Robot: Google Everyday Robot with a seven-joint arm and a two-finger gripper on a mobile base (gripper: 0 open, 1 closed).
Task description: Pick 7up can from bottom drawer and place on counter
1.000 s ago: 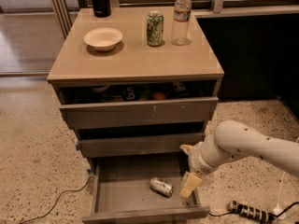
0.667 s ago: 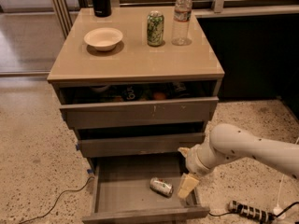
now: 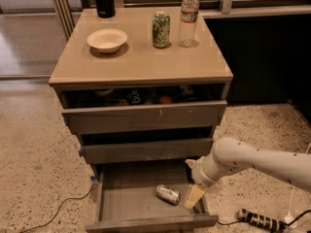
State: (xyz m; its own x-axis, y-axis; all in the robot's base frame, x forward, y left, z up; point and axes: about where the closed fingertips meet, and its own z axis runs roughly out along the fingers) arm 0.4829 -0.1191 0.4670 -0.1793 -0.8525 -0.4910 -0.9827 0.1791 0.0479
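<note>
One shiny cylindrical 7up can (image 3: 168,194) lies beside jaws.

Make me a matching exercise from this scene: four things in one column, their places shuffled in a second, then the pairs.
1. 7up can
2. bowl
3. water bottle
4. gripper

A. standing on the counter, right of the green can
B. down at the right side of the bottom drawer
C. lying on its side in the bottom drawer
D. on the counter's left part

Pairs: 1-C, 2-D, 3-A, 4-B
</note>
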